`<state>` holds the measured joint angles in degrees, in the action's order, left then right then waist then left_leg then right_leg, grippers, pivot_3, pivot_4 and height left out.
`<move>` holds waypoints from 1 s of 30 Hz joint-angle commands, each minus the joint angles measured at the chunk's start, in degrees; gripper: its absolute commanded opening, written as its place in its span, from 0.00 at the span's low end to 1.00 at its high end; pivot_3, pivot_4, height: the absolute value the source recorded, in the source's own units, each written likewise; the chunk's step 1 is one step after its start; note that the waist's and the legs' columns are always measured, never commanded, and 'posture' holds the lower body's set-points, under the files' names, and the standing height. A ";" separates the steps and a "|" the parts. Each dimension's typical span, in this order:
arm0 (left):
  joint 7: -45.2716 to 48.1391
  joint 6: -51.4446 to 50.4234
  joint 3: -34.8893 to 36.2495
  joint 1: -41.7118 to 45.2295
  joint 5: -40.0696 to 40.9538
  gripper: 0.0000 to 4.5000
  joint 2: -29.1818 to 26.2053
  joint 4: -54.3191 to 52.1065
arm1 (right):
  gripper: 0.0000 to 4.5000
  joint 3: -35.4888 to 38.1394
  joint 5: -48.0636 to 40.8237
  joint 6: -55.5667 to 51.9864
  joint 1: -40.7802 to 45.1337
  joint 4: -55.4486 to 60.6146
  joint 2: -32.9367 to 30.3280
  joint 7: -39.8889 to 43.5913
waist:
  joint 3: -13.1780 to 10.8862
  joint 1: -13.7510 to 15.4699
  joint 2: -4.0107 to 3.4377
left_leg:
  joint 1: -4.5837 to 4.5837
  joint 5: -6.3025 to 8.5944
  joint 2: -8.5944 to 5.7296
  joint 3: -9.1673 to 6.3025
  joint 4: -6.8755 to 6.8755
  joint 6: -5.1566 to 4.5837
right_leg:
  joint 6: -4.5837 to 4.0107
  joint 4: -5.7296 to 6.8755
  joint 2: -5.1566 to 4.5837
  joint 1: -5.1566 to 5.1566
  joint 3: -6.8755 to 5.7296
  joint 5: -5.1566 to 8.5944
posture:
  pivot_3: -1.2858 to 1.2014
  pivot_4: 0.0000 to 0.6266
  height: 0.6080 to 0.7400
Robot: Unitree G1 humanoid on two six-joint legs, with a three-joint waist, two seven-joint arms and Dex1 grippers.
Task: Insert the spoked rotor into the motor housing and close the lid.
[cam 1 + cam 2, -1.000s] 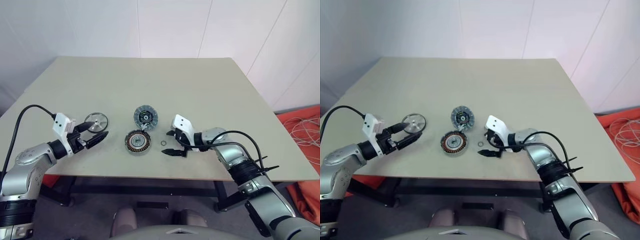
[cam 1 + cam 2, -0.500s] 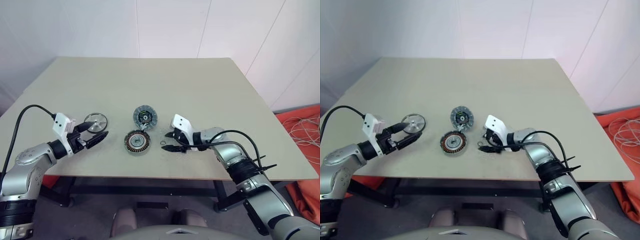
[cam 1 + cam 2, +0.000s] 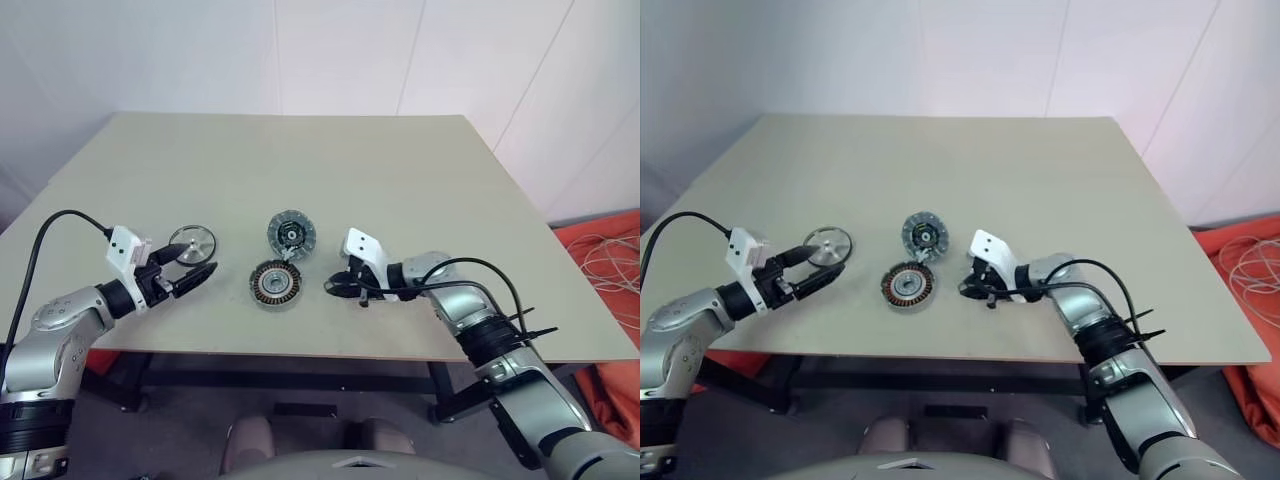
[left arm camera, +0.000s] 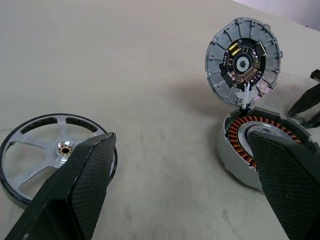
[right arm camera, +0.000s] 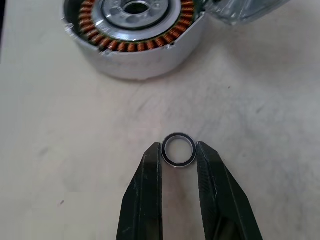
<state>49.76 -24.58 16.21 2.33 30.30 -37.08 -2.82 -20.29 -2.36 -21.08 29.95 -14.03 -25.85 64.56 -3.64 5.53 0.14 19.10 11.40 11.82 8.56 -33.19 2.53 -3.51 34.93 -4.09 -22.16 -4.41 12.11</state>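
Two discs: rotor flat, silvery, spoked, dark-rimmed; lid tilted up, grey, ribbed. Right gripper pinches small ring; left gripper wide.

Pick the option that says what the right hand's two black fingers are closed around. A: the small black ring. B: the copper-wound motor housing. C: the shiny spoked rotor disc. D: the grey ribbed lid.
A: in the right wrist view the right hand has its two black fingers pressed against either side of the small black ring, with the squat copper-wound motor housing lying apart on the table beyond it.
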 commanded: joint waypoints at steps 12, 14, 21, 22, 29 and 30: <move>2.39 8.10 -1.15 -3.35 -3.25 1.00 0.14 -1.62 | 0.14 -1.29 -4.53 -12.86 11.49 11.60 4.78 -0.23 | 0.00 0.04 0.00 | -0.02 -0.04 0.04 -0.01 0.02 0.08 | 0.02 0.01 0.04 -0.07 0.01 0.01 | 0.52 0.00 1.00; 2.86 9.49 -1.50 -3.73 -4.25 1.00 -0.19 -2.08 | 0.14 -2.81 -3.19 -11.92 12.27 9.54 5.79 -1.03 | 0.01 0.02 0.01 | 0.00 -0.03 0.01 -0.02 0.02 0.05 | 0.01 0.01 0.01 -0.06 0.01 0.00 | 0.52 0.00 1.00; 6.09 7.59 -2.50 -5.20 -2.53 1.00 -1.29 -5.04 | 0.14 -5.41 -1.32 -10.75 14.04 2.31 10.34 -4.12 | 0.00 -0.23 0.00 | 0.01 -0.03 0.05 -0.02 0.04 0.07 | 0.00 0.07 0.03 -0.14 0.01 0.00 | 0.52 0.00 1.00; 6.72 7.61 -2.84 -5.44 -2.62 1.00 -1.55 -5.34 | 0.14 -5.64 -0.98 -10.20 14.12 1.23 10.98 -4.53 | 0.00 -0.24 0.00 | 0.01 -0.03 0.05 -0.01 0.04 0.07 | 0.00 0.07 0.03 -0.14 0.01 0.00 | 0.52 0.00 1.00; 8.76 8.13 -3.29 -6.34 -2.75 1.00 -2.23 -5.89 | 0.14 -6.27 0.05 -8.58 14.34 -1.96 13.60 -5.35 | -0.02 -0.25 -0.02 | 0.01 -0.03 0.03 -0.01 0.05 0.07 | 0.00 0.07 0.03 -0.15 0.03 0.00 | 0.52 0.00 1.00; 9.03 8.22 -3.24 -6.48 -2.74 1.00 -2.30 -5.82 | 0.14 -6.31 0.15 -8.55 14.34 -2.32 14.03 -5.47 | -0.02 -0.29 -0.02 | 0.01 -0.03 0.05 -0.01 0.05 0.07 | -0.01 0.07 0.03 -0.15 0.03 0.00 | 0.52 0.00 1.00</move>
<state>58.09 -16.97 12.63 -4.45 26.82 -38.38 -6.86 -26.73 -2.14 -30.56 42.42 -16.80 -12.52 59.37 -3.65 5.24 0.12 19.10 11.37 11.86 8.55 -33.14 2.60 -3.51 35.00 -4.06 -22.31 -4.38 12.11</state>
